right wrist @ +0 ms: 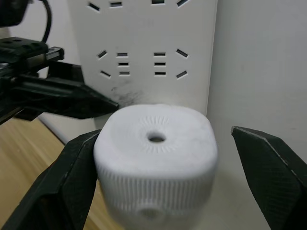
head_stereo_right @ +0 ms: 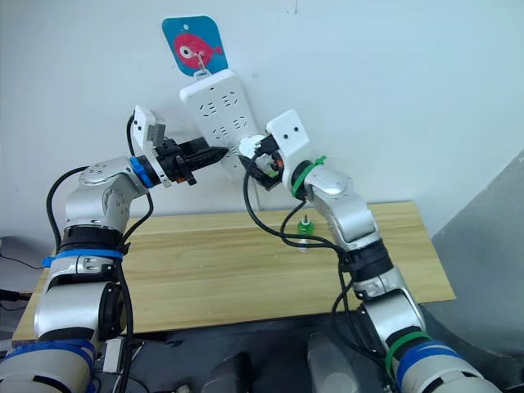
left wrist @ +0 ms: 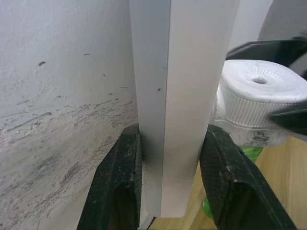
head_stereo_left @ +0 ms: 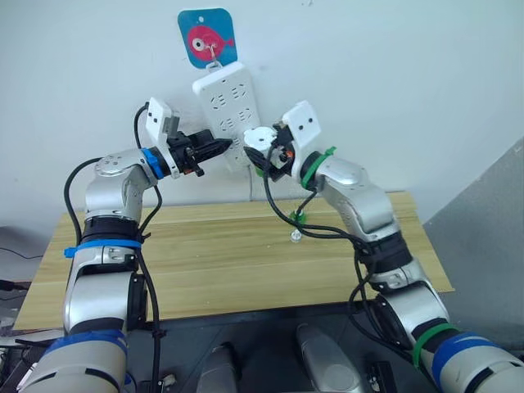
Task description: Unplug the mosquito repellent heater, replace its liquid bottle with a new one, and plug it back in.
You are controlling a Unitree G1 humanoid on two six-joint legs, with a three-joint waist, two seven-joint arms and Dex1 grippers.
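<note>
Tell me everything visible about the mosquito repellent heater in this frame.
The mosquito repellent heater is a small white rounded plastic unit with a round vent hole ringed by fine ribs. It sits against the lower end of the white power strip on the wall. The right gripper straddles it, jaws open; one finger touches its side.

So the power strip [head_stereo_left: 227, 110] hangs on the wall [head_stereo_left: 393, 74] from a hook on a sticker [head_stereo_left: 207, 37], above the far edge of the table [head_stereo_left: 221, 254]. Left gripper [head_stereo_left: 223, 147] is clamped across the strip's left edge, one finger [left wrist: 117, 187] on each side of it. The heater [right wrist: 156, 153] sits on the strip's face just right of that gripper, and it's between the right gripper's [head_stereo_left: 260, 146] spread fingers [right wrist: 268, 167], one touching, the other apart. Below the right gripper, a small bottle [head_stereo_right: 304, 227] stands on the table near the wall.
</note>
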